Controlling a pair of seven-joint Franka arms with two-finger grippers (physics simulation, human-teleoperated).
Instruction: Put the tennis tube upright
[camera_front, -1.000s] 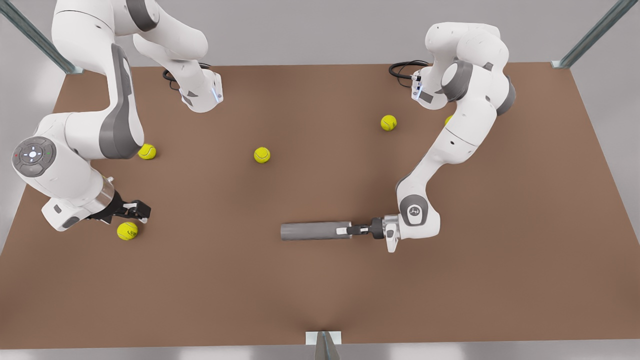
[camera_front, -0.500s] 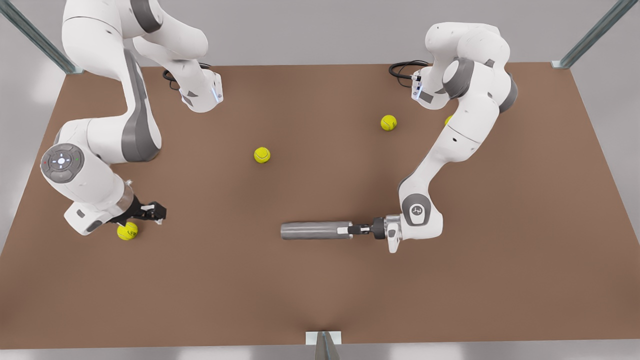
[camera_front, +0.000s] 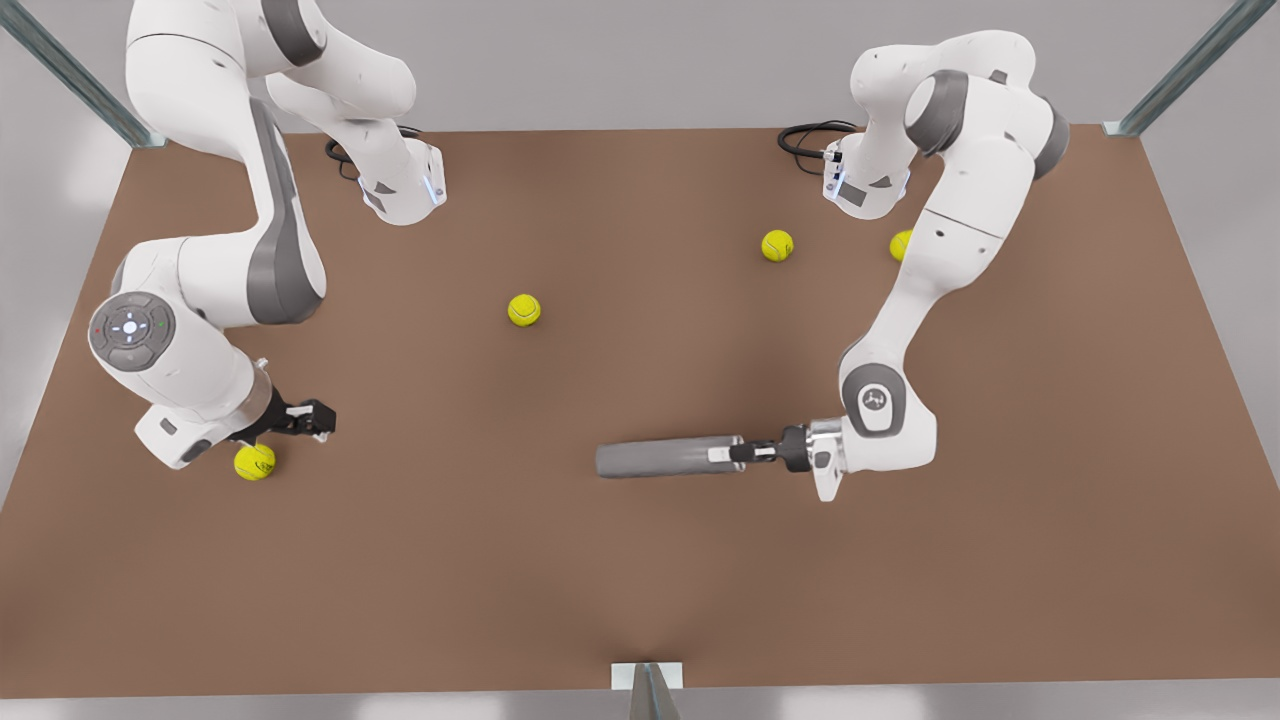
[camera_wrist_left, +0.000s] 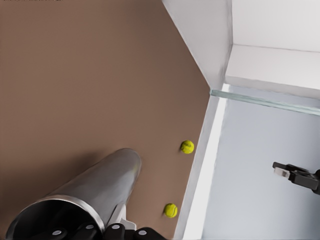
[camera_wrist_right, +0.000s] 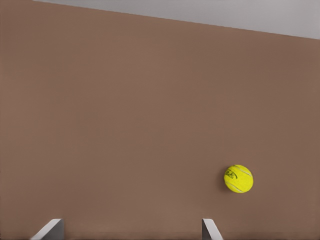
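Here the tennis tube (camera_front: 665, 458) is held nearly level above the brown table (camera_front: 640, 600), at most slightly tilted, with its rim (camera_wrist_left: 55, 210) facing the left gripper (camera_front: 745, 453). That claw is closed onto the rim end, one finger (camera_front: 722, 454) lying along the tube's outer wall. Well away from the tube, on the front view's left, the right gripper (camera_front: 312, 418) hovers beside a tennis ball (camera_front: 254, 462), its fingertips (camera_wrist_right: 52, 229) spread wide apart and holding nothing
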